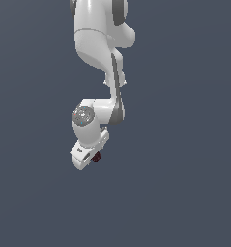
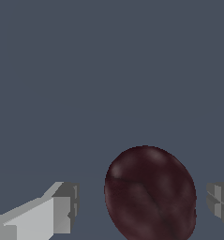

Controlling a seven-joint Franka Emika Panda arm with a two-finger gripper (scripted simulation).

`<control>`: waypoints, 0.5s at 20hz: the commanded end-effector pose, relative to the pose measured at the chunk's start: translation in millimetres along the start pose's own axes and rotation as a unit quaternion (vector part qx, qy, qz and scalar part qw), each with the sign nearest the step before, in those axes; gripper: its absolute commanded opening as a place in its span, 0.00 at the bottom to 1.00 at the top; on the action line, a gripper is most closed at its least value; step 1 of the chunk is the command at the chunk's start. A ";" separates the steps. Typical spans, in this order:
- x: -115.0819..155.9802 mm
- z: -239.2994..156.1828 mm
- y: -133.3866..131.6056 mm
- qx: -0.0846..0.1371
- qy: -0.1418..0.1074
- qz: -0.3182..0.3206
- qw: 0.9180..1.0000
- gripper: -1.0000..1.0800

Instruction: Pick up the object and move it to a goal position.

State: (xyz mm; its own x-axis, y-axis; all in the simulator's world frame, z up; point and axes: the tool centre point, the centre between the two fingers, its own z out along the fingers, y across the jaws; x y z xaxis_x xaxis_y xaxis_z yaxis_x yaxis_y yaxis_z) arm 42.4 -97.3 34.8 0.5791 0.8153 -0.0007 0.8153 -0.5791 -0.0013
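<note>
A flat, slate-blue ground [image 1: 184, 144] fills both views from edge to edge, evenly lit, with no seam, wall, horizon or furniture to mark where a surface ends and a room begins; it reads as one unbroken field of colour behind and beneath everything.

Against it, in the exterior view, the white arm [image 1: 95, 43] comes down from the top edge, its glossy links broken by grey joint bands, bends toward the exterior view's right and then folds back to a rounded wrist housing with a grey circular cap. Below the wrist sits the white gripper [image 1: 90, 157], angled down toward the exterior view's left.

The ball [image 1: 96, 157], dark maroon-red and far smaller than the gripper, peeks out at the gripper's lower edge on the exterior view's right side, most of it hidden behind the white body.

The wrist view shows the same ball [image 2: 150, 193] large and close, its surface mottled with darker streaks and a faint pale sheen near one shoulder, its lower part cut by the frame edge. It lies between the two fingers [image 2: 48, 213], one a pale grey block with a darker pad face, the other only a grey corner at the opposite edge. The fingers stand spread apart, with a gap of blue ground visible on each side of the ball, wider on the side of the fuller finger; neither pad touches it.
</note>
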 end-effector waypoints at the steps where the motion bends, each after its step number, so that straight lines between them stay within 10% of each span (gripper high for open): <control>1: 0.1 5.9 0.8 -0.001 0.000 0.000 1.000 0.96; 4: 0.6 6.4 1.6 -0.001 0.000 0.000 1.000 0.96; 5: 0.6 6.4 1.6 -0.001 0.000 0.000 1.000 0.00; 10: 0.6 6.4 1.6 -0.001 0.000 0.000 1.000 0.00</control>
State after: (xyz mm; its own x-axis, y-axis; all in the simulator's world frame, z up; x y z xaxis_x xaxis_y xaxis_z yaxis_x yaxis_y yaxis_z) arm 43.9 -98.0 28.4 0.5792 0.8152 -0.0004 0.8152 -0.5792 -0.0002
